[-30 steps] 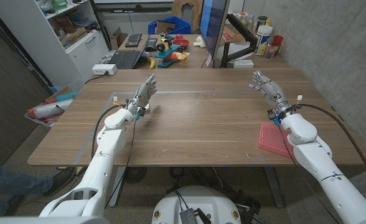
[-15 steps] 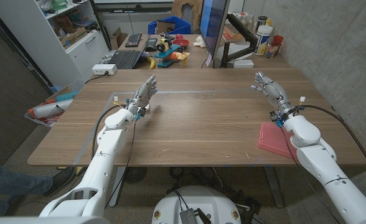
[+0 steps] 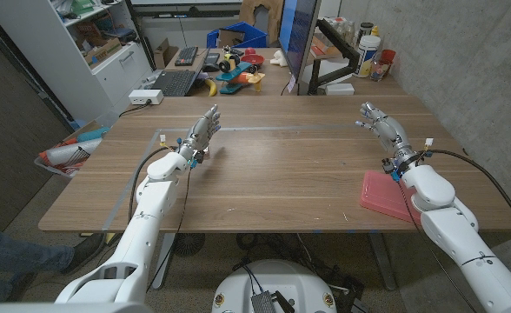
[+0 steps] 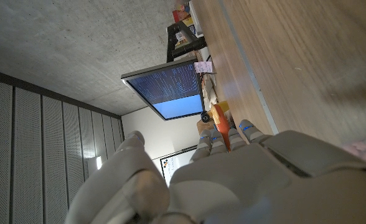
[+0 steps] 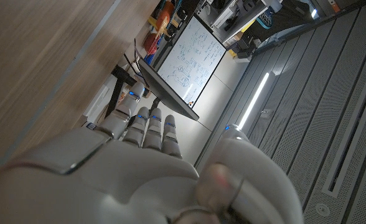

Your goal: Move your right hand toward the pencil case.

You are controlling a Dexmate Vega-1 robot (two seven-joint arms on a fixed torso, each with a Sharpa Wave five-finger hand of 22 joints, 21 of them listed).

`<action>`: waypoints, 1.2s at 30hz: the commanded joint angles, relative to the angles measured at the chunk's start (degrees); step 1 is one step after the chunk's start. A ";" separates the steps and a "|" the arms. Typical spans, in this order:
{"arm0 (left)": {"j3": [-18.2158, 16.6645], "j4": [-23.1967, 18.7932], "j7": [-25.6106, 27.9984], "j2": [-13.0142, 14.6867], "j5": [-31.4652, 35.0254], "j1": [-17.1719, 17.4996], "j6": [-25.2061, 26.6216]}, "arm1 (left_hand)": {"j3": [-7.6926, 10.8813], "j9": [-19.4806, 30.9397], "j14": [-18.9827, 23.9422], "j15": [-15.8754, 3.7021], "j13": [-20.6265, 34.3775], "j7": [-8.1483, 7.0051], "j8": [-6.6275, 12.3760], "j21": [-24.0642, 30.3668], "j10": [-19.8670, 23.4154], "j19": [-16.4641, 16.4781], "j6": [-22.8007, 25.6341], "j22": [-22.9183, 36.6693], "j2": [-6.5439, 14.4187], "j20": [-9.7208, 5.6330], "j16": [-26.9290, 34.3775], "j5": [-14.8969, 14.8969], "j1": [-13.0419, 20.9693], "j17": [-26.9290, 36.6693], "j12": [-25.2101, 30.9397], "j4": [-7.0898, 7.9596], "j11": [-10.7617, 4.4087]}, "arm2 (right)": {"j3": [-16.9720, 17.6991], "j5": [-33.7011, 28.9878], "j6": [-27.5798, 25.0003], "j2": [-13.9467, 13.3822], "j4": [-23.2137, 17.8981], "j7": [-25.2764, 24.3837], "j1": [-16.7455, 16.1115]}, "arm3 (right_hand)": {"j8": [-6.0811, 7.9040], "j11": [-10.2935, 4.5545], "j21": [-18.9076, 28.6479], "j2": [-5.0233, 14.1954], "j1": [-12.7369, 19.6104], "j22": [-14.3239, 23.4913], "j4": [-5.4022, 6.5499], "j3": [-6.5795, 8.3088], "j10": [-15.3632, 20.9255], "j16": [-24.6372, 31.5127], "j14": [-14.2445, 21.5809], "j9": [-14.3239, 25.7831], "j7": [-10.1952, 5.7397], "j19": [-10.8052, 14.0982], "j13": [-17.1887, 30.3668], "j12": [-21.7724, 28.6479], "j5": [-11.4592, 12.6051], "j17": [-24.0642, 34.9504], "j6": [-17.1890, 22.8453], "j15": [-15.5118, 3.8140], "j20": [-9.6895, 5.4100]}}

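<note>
A flat pink pencil case [image 3: 382, 195] lies near the table's right front edge, partly under my right forearm. My right hand [image 3: 382, 127] stands beyond it, further from me, fingers stretched and apart, holding nothing; its palm [image 5: 139, 168] shows in the right wrist view. My left hand [image 3: 201, 133] stands at the left middle of the table, fingers extended, empty; its palm [image 4: 233, 174] shows in the left wrist view.
A monitor [image 3: 297, 43] on a black arm stands at the table's far edge, with bottles and jars [image 3: 373, 48] at the far right corner. Pale tape lines [image 3: 264, 129] mark the wood. A concrete wall runs along the right side.
My right hand and forearm have drifted slightly to the right and a little toward the table's right edge. The left arm is still.
</note>
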 commanded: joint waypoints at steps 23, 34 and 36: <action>0.41 -0.65 0.21 -0.10 0.30 0.27 0.49 | 0.01 0.29 -0.63 -0.19 -0.02 0.25 0.23 -0.76 -0.26 -2.52 0.66 0.15 0.67 0.40 0.04 -0.29 -0.07 0.04 0.34 -0.28 -0.05 | 3.10 -1.39 0.24 -0.35 -3.27 -0.04 -4.06 | 0.87 -0.28 -1.28 -0.41 -0.03 0.17 -0.36 -0.10 0.47 0.04 0.68 0.12 -1.07 0.75 0.07 -0.46 0.60 -0.43 1.97 -0.03 -0.06; 0.40 -0.41 0.10 -0.16 0.18 0.25 0.51 | -0.04 0.29 -0.68 -0.16 -0.06 0.26 0.26 -1.06 -0.26 -2.42 0.80 0.16 0.74 0.43 0.04 -0.30 -0.11 0.04 0.35 -0.36 -0.10 | 3.96 -2.27 0.32 -0.33 -4.38 -0.29 -5.36 | 0.62 -0.71 -1.69 -0.30 -0.06 0.18 -0.44 -0.13 0.54 -0.03 0.70 0.14 -2.01 1.00 0.04 -0.58 0.64 -0.65 1.72 0.00 0.02; 0.39 -0.40 0.16 -0.24 0.17 0.29 0.40 | -0.05 0.29 -0.67 -0.13 -0.06 0.25 0.24 -1.11 -0.27 -2.42 0.77 0.17 0.75 0.41 0.04 -0.31 -0.11 0.03 0.35 -0.38 -0.10 | 4.11 -2.48 0.63 -0.40 -4.40 -0.18 -5.55 | 0.57 -0.67 -1.75 -0.29 -0.07 0.18 -0.46 -0.14 0.51 -0.04 0.70 0.14 -2.21 1.05 0.03 -0.61 0.64 -0.68 1.63 -0.01 0.04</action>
